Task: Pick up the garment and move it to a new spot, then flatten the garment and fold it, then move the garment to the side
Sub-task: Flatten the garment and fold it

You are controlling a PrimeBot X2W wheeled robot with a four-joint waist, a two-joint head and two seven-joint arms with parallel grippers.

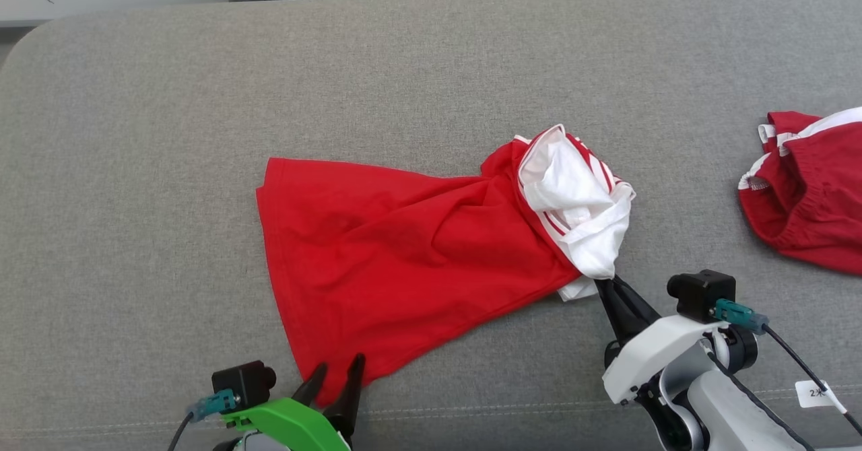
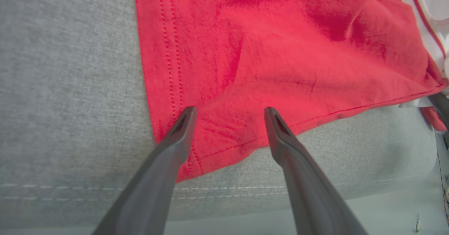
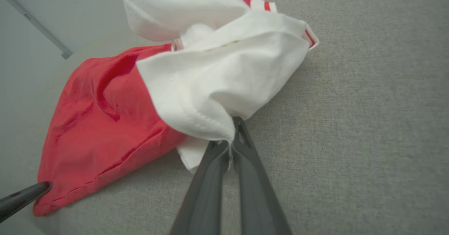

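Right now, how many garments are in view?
2: the red-and-white garment at centre, held by the right gripper; a second red garment at the right edge, partly cropped.

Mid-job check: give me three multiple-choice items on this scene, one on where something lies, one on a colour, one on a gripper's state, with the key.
1. Where on the grey cushion does the other red and white garment lie?
A. at the far left
B. at the right edge of the head view
C. beneath the left arm

2. What colour is the part of the spread garment that sits in the right gripper?
A. red
B. grey
C. white

3. How is the left gripper?
A. open, fingers astride the red corner
B. shut on the hem
C. shut on nothing

Key:
1 B, it lies by the right border, apart from the spread garment.
2 C, the shut fingers pinch a white hem in the right wrist view.
3 A, its fingers stand apart over the red corner.
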